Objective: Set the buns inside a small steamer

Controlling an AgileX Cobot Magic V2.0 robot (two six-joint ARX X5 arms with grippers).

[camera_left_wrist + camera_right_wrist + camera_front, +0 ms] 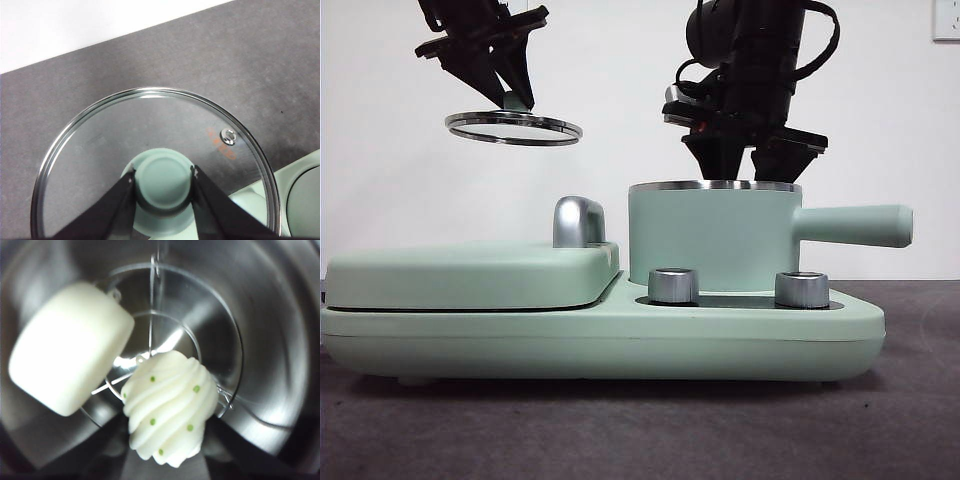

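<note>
Buns [170, 407] lie inside the small steamer [715, 240]; right end effector [752, 160] unreadable within; left end effector [164, 181] clamps the lid knob [164, 179] at ten o'clock.

The small steamer [715, 238] stands on the right half of the cooker base [600, 335], which sits on the counter [640, 430]. Its side handle [855, 225] sticks out to the right. The griddle [470, 275] lies on the base's left half, just beside the steamer. Two knobs [673, 285] sit on the base in front of the steamer.

The right pincer [752, 155] reaches down inside the steamer's rim. Inside the steamer, on a wire rack [150, 310], the smooth bun [70, 357] lies beside the ridged bun [170, 407], touching or nearly so.

The left pincer [162, 182] holds the lid [100, 150] by its knob, in the air above the griddle, well apart from the steamer.
</note>
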